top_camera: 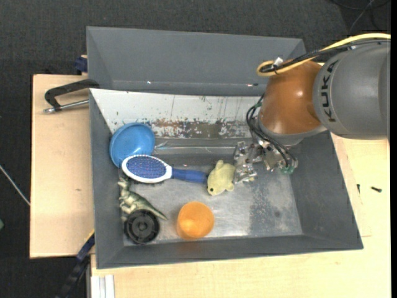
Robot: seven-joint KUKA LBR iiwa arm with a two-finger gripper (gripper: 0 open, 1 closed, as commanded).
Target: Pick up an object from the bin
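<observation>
The bin point(279, 211) was grey. The cup point(132, 143) and brush point(149, 168) were blue, its rim white. The toy point(220, 179) was pale yellow, the ball point(195, 220) orange, the wheel point(141, 226) black.

Right half of the bin is open: bare floor point(282, 207) runs from the pale yellow toy point(220, 179) to the right and front walls, with the hand point(244, 166) and orange wrist cover point(291, 104) overhanging the back right corner. Left half is crowded: blue bowl point(131, 143) in the back-left corner, blue hairbrush point(147, 168) lying crosswise just beside it, handle toward the yellow toy; green toy figure point(129, 198), black round piece point(141, 226) and orange ball point(195, 220) line the front wall. A narrow strip is free along the back wall between bowl and hand.
</observation>
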